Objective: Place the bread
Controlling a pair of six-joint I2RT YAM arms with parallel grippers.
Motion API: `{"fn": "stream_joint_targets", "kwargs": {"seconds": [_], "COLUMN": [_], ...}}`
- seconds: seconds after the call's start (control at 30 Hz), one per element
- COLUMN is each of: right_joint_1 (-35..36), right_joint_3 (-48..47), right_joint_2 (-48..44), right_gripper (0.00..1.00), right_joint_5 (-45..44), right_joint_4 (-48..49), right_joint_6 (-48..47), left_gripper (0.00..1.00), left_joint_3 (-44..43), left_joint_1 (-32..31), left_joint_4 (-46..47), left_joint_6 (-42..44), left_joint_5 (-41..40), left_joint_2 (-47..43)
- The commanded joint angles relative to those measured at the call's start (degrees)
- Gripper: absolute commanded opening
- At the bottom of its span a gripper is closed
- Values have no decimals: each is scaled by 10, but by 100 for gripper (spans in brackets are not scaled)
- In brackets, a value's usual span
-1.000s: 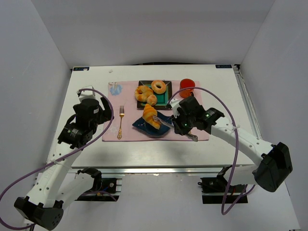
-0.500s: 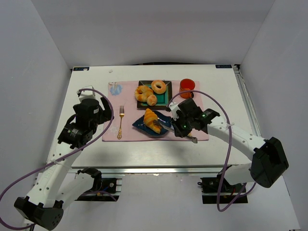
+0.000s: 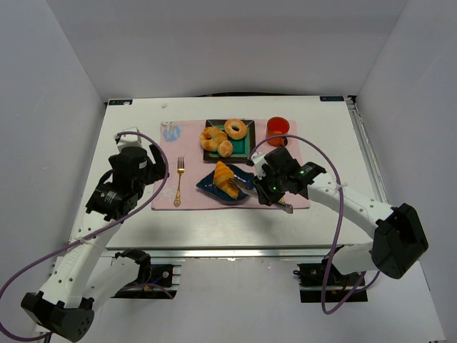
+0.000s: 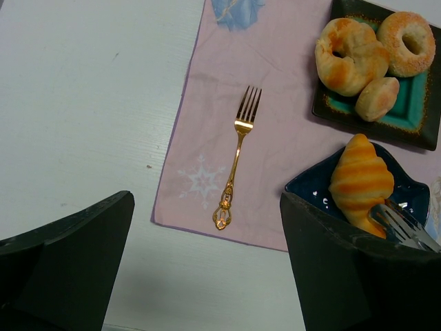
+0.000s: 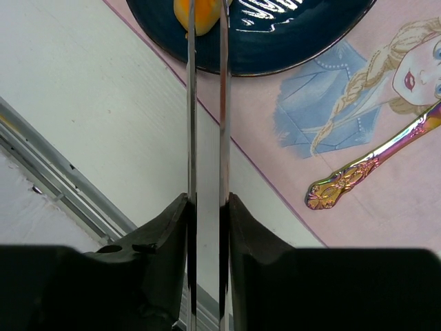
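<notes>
**Bread on the plate, tongs not yet clear**

On the white tabletop (image 3: 328, 128) lies the pink placemat (image 3: 193, 143), and on its near half the dark blue plate (image 3: 205, 186). The bread (image 3: 226, 179) lies on that plate, around its middle. My right fingers (image 5: 207, 207) are clamped on a pair of metal tongs (image 5: 223, 124), whose two blades run forward and straddle the bread's near end. I cannot tell whether they are pinching it. My left fingers (image 4: 207, 207) are spread wide with nothing in them, hanging over the placemat's left edge near the gold fork (image 4: 234, 162).

The risk, as I judge it, is in the pull-back. If the blades drag on the ridged crust, the bread could slide toward the plate's near rim or off it.

Its long axis runs diagonally. One tapered tip points far-left toward the pastry tray (image 3: 250, 146), the other near-right toward me.
</notes>
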State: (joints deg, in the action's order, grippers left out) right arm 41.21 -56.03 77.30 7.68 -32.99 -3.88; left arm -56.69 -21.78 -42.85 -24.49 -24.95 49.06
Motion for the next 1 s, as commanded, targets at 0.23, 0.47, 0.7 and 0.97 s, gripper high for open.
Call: {"fn": "stream_joint_targets", "kwargs": {"seconds": [0.23, 0.47, 0.7, 0.97], "right_joint_1": [-3, -3, -3, -3], "right_joint_3": [-15, -33, -43, -65], "right_joint_2": [-27, -49, -59, -86], "right_gripper": [50, 51, 59, 60], "right_joint_5": [13, 11, 9, -13], "right_joint_4": [-14, -23, -36, -50], "right_joint_6": [9, 17, 19, 33], "left_gripper": [98, 98, 98, 98], "left_joint_3": [2, 1, 1, 1], "left_joint_1": [-1, -1, -1, 0], "left_joint_4": [8, 10, 11, 10], "left_joint_6": [-5, -6, -6, -6], "left_joint_5": [4, 7, 10, 10], "left_joint_2": [-8, -8, -8, -9]}}
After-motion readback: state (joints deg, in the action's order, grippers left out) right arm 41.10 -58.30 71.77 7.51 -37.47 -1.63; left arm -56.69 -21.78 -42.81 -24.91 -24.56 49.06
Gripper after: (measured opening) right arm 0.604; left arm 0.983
